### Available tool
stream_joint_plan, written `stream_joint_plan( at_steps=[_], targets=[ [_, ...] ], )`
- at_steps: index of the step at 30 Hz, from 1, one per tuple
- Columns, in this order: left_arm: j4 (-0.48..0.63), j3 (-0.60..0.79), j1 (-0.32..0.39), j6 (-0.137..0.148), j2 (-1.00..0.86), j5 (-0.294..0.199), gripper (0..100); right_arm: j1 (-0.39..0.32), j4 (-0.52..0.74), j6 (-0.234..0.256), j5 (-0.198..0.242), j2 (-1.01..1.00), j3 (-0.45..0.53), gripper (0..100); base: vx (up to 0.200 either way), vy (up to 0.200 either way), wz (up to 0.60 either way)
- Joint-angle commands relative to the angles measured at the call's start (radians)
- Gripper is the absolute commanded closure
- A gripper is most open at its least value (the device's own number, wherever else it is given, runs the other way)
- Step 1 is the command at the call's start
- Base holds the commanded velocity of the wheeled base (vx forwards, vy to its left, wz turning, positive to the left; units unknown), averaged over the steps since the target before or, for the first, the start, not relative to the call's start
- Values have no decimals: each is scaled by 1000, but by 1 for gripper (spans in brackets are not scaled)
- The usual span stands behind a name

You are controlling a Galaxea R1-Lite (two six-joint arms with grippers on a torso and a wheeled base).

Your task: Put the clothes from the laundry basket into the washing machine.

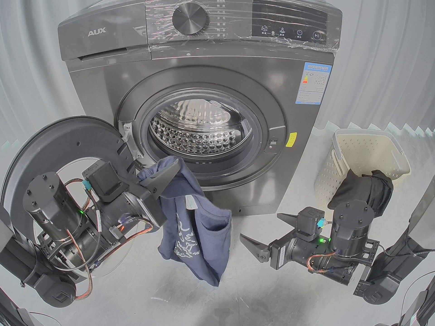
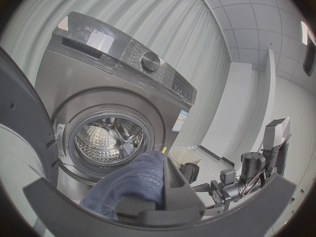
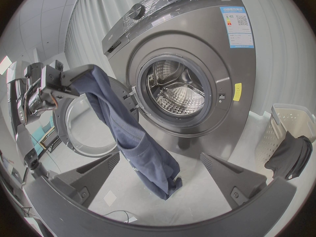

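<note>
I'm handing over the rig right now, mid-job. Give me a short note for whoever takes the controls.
Left claw: shut on the blue garment, which hangs by the washing machine opening.
Right claw: open, empty, near the laundry basket.
Black garment draped over the basket rim.
Done: door open, blue garment out of the basket.
Left: drum shows no clothes yet; load blue, then black.
</note>
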Motion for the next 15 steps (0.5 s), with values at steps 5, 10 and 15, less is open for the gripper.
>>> stream_joint_plan(
  at_steps=[5, 10, 15],
  targets=[
    [0, 0, 2, -1, -3, 0, 100, 10, -20, -1, 62, 49, 50, 0, 0, 0, 0],
    [0, 0, 0, -1, -3, 0, 100, 12, -96, -3, 96, 110, 41, 0, 0, 0, 0],
    [-2, 0, 3, -1, -1, 0, 100, 10, -133, -3, 142, 179, 29, 0, 0, 0, 0]
  ],
)
